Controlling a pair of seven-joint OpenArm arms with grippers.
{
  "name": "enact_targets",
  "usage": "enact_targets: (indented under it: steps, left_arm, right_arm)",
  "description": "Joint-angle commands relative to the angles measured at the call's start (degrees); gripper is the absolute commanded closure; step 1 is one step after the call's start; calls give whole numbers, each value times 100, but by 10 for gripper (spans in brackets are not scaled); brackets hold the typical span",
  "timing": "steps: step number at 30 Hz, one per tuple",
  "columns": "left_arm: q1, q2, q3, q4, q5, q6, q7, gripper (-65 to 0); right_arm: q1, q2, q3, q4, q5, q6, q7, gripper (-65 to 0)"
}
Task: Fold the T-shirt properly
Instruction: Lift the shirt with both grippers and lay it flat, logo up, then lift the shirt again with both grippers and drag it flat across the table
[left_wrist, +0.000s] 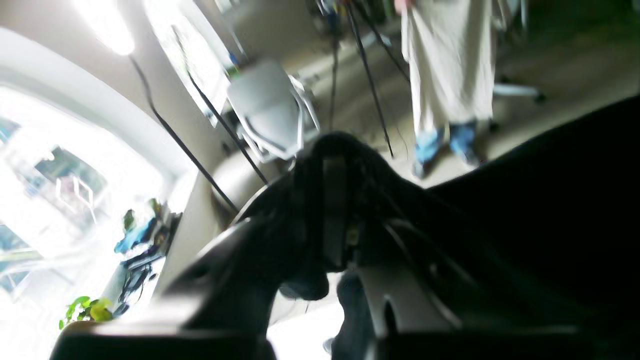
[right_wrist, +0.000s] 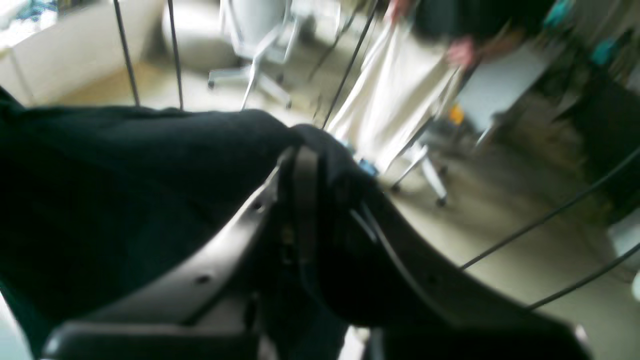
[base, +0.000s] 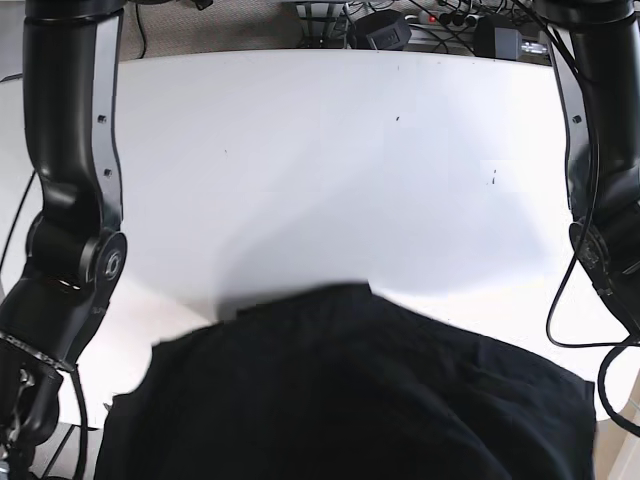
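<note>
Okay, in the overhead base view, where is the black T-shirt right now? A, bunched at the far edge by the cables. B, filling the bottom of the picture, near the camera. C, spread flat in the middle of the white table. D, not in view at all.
B: the black cotton T-shirt fills the lower part of the base view, with the white table bare beyond it.

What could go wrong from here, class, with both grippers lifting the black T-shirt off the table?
The T-shirt hangs between the left gripper and right gripper; each seems to pinch only a small bunch, so cloth may slip. It fills the base view's lower half, hiding where it will land on the table.
</note>
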Motion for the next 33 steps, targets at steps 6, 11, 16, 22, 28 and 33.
enact_targets:
  steps: [6, 11, 16, 22, 28, 33]
  left_arm:
    - [690, -109, -528, 1022, -9, 34, 683, -1]
    - [2615, 41, -616, 2640, -123, 34, 1052, 0]
    - [4541, 480, -1513, 3818, -862, 34, 1650, 0]
    - [6730, 779, -2568, 4627, -1802, 34, 2037, 0]
    - [8365, 779, -3359, 4785, -2277, 34, 2037, 0]
    - [8848, 832, -3561, 4776, -2277, 34, 2019, 0]
  right_arm:
    - [-1033, 140, 544, 1363, -39, 1, -754, -14]
    - [-2923, 114, 1072, 2620, -31, 10, -1036, -14]
    - [-4866, 114, 1520, 3420, 708, -43, -1071, -14]
    - [-7160, 8, 2179, 3815, 1332, -43, -1027, -14]
    - [-8549, -123, 2601, 4018, 1394, -7, -1018, -14]
    - [-9015, -326, 2566, 4018, 1394, 1, -719, -14]
